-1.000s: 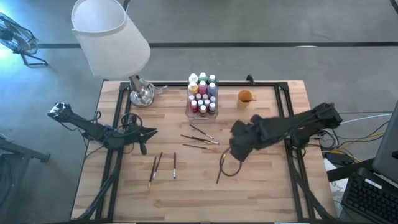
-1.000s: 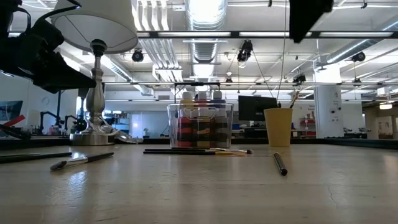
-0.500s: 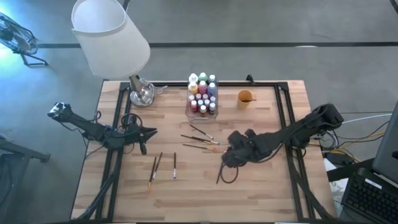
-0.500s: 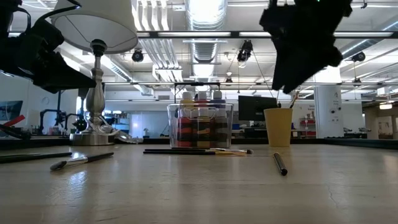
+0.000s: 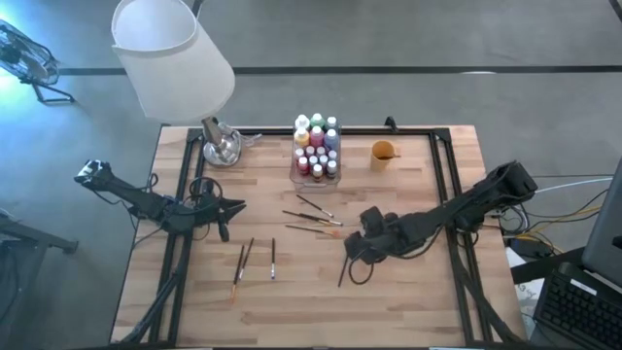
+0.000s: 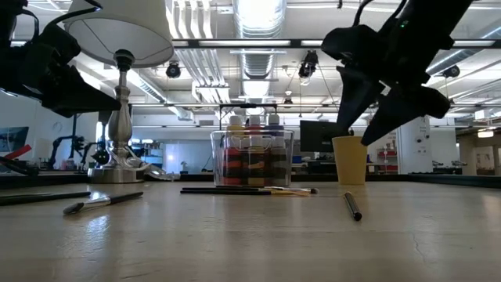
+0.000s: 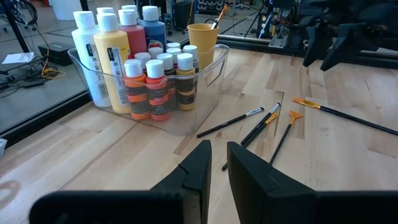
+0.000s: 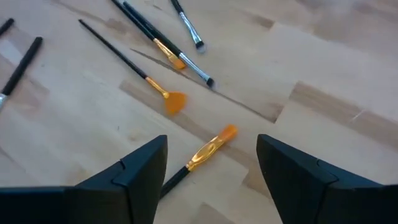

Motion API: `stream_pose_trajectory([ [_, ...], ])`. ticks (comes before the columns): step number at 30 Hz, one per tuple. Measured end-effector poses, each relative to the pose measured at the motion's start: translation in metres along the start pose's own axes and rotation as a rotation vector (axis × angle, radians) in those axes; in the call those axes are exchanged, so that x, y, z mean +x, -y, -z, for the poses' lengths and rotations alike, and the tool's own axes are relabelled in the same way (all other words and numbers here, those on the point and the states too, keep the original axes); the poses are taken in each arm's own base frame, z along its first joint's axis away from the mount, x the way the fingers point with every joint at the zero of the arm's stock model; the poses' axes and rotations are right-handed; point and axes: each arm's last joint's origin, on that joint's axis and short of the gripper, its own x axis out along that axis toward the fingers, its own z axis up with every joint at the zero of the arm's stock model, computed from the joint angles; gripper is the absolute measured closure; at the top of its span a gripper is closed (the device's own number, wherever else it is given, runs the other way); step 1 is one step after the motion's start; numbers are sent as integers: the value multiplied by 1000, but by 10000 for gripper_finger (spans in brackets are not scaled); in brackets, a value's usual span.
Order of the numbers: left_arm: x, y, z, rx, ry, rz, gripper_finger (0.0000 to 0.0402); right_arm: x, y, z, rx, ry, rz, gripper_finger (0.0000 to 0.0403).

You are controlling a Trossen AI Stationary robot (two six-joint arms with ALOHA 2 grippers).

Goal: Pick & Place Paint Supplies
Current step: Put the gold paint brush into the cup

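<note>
The paint bottles (image 5: 317, 148) are boxed, several paintbrushes (image 5: 313, 220) remain on the counter (image 5: 408, 301), and the right pincer (image 8: 211, 168) is spread empty over one (image 8: 205, 152).

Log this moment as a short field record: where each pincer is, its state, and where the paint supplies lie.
right pincer: open, low over an orange-tipped brush, not gripping it
left pincer: at the table's left side, holding nothing
paint bottles: in the clear box
loose paintbrushes: flat on the table
orange cup: right of the box
</note>
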Motion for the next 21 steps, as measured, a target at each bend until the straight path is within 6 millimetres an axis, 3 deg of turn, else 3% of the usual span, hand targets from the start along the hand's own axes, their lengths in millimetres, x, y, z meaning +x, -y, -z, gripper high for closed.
stream_pose_trajectory([
  [8, 0, 0, 0, 0, 0, 0, 344, 5, -4, 8, 97, 3, -74, 149],
  [16, 0, 0, 0, -2, 1, 0, 344, 33, -5, 23, 148, 2, 1, 171],
  [21, 0, 0, 0, -2, 1, 0, 346, 45, -7, 29, 207, 22, 21, 164],
])
